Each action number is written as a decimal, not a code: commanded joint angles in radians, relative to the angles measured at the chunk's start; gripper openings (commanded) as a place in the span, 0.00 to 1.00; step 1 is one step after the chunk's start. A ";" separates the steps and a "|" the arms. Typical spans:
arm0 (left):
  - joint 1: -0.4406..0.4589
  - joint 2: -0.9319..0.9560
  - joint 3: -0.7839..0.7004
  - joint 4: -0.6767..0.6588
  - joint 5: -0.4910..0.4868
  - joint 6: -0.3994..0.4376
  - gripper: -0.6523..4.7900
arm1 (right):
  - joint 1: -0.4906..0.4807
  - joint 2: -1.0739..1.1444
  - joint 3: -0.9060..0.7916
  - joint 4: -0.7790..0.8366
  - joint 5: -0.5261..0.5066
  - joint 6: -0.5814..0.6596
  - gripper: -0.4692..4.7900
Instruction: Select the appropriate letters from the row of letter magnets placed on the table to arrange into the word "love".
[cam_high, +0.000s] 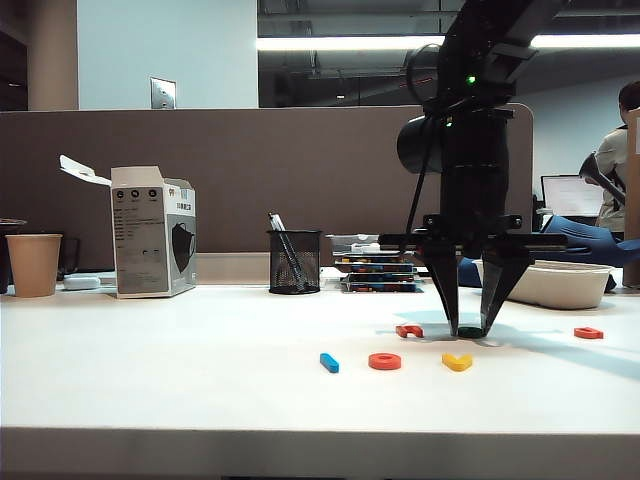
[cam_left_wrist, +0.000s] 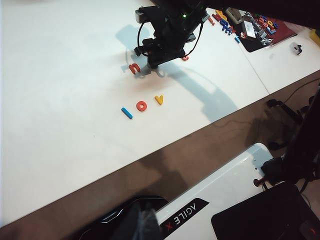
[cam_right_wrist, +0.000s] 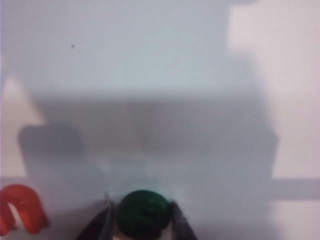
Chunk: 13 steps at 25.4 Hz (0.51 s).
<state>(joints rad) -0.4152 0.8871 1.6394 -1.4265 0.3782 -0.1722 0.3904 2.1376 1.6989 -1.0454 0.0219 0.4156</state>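
White and smooth, the bench carried the letter magnets. Near its front edge a blue bar, an orange-red ring and a yellow V were laid in a row. Just behind the V, the dark green e was framed by the two fingers of the right end effector, close on each side; whether it was gripped could not be told. An orange-red arch letter lay beside the e. The left end effector was not seen.
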 joint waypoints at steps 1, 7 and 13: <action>0.000 -0.003 0.002 0.000 0.003 0.008 0.11 | 0.001 0.014 -0.009 -0.019 0.003 0.003 0.29; 0.000 -0.003 0.002 0.000 0.003 0.008 0.11 | 0.001 0.014 -0.009 -0.016 0.005 0.003 0.29; 0.000 -0.003 0.002 -0.001 0.003 0.008 0.11 | 0.001 0.010 -0.007 -0.039 0.003 -0.001 0.30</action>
<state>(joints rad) -0.4152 0.8871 1.6394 -1.4269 0.3782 -0.1722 0.3908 2.1372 1.6989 -1.0546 0.0212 0.4171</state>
